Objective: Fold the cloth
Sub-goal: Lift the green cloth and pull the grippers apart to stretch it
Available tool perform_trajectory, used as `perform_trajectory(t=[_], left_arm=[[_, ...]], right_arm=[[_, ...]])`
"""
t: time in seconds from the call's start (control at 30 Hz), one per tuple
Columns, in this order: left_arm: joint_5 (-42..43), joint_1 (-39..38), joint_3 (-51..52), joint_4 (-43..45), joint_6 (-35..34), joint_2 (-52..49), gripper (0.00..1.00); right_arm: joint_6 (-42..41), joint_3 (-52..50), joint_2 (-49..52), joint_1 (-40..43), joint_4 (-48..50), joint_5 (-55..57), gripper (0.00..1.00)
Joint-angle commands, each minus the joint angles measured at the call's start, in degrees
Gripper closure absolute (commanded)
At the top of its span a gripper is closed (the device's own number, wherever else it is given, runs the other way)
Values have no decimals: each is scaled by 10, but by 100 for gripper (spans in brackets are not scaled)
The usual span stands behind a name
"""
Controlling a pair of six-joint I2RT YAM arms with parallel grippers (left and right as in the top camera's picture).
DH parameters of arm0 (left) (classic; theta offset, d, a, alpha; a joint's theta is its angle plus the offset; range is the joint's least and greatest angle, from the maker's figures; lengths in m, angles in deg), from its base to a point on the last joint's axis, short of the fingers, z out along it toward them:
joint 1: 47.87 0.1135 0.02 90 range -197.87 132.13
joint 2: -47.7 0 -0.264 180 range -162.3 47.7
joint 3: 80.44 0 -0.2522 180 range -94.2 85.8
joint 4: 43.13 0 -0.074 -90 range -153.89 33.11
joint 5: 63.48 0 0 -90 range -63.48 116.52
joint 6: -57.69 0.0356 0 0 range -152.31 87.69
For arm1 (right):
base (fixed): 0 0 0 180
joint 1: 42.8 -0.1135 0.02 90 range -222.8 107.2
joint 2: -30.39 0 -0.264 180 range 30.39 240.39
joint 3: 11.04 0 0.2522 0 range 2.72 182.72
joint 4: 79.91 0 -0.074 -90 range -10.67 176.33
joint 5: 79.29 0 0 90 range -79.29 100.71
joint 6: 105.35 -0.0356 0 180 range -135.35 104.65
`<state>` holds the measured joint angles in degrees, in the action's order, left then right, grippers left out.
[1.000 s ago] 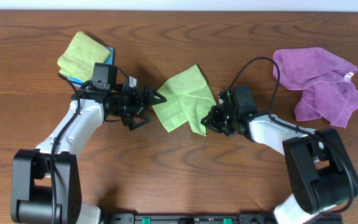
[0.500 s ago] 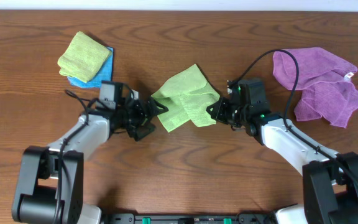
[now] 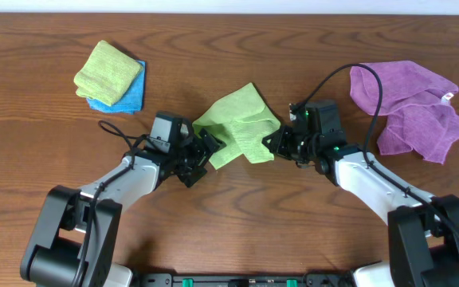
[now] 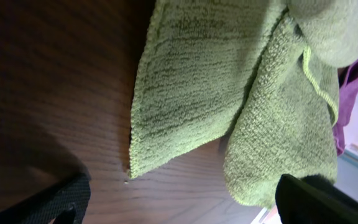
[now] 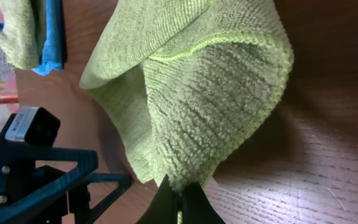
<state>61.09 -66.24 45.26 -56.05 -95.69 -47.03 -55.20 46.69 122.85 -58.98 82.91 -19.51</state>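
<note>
Near-centre of the table (image 3: 38, 159), the left gripper (image 3: 207, 151) is hovering w/ jaws spread wide, gripping nothing, its tips at the near-left edge of the lime-green cloth (image 3: 231, 127). Opposite, the right gripper (image 3: 270, 146) is pinching the cloth's right corner, jaws closed tight on a raised flap that is draping back over the rest. The cloth is lying mid-table btwn both arms, partly doubled, long axis running diagonally from near-left to far-right, one corner pointing at the far edge. Farther back, a folded green cloth (image 3: 104, 72) is resting on a blue cloth (image 3: 133, 96) at far left. A rumpled purple cloth (image 3: 405, 100) w/ white tag (image 3: 446, 97) is lying far right.
</note>
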Motion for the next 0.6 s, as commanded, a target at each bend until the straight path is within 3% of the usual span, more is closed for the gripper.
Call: perform_trajectory(t=[0.0,0.27,0.57], left_arm=[[-40,-3,0,6,-27,-22,3],[-4,-12,0,61,-52,-76,0],[-5,-19,0,60,-47,-95,43]], right_arm=[[9,-1,-5,4,0,-16,99],[9,-1,-5,4,0,-17,99],[9,0,-5,4,0,-17,99]])
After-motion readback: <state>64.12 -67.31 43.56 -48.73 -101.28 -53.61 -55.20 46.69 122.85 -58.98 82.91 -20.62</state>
